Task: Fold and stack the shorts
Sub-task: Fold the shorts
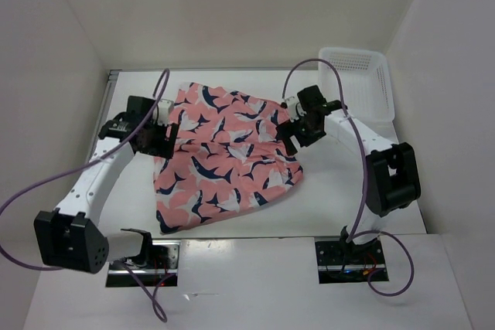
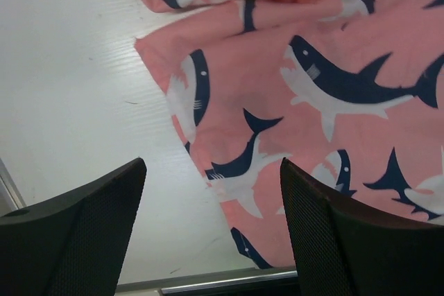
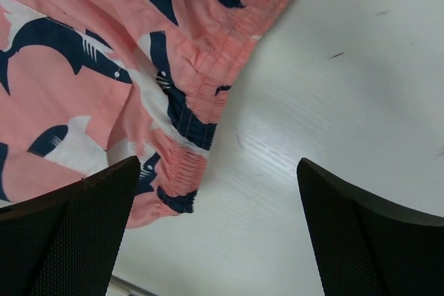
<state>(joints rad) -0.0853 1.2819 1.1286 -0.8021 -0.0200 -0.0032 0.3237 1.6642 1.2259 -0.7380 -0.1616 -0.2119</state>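
Note:
The salmon-pink shorts (image 1: 220, 156) with navy-and-white sharks lie spread and rumpled on the white table. My left gripper (image 1: 168, 141) is open at the shorts' left edge; in the left wrist view its gripper (image 2: 211, 185) hangs above the hem of the shorts (image 2: 291, 102), holding nothing. My right gripper (image 1: 294, 135) is open at the shorts' right edge; in the right wrist view its gripper (image 3: 215, 185) hangs above the gathered elastic waistband of the shorts (image 3: 187, 102) and bare table.
A white plastic mesh basket (image 1: 357, 83) stands at the back right corner. White walls enclose the table (image 1: 340, 183) on the left, back and right. A metal rail (image 2: 208, 282) runs along the table's left edge.

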